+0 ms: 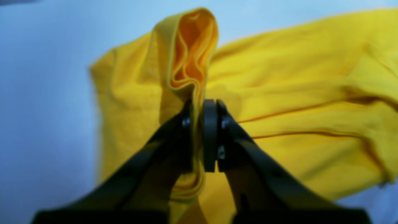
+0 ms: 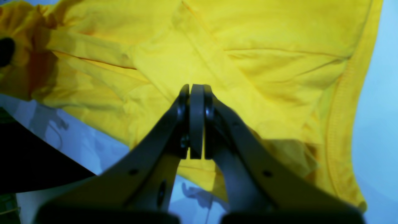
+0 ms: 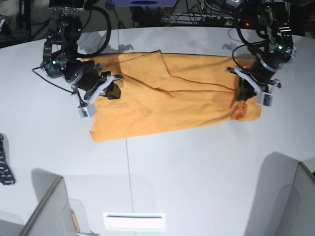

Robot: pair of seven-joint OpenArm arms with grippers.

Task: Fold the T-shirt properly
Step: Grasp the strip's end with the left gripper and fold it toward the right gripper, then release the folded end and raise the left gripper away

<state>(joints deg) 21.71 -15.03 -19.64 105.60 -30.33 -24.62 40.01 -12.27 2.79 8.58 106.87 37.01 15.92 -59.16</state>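
The orange-yellow T-shirt lies spread lengthwise across the white table, creased along its middle. My left gripper is at the shirt's right end in the base view. In the left wrist view, that gripper is shut on a bunched fold of the T-shirt, and the cloth loops up above the fingertips. My right gripper hovers over the shirt's left end. The right wrist view shows that gripper shut, with no cloth between its pads and the T-shirt lying beneath it.
A black strap lies at the table's left edge. Cables and equipment run along the back edge. Grey panels stand at the front corners, with a white slotted plate between them.
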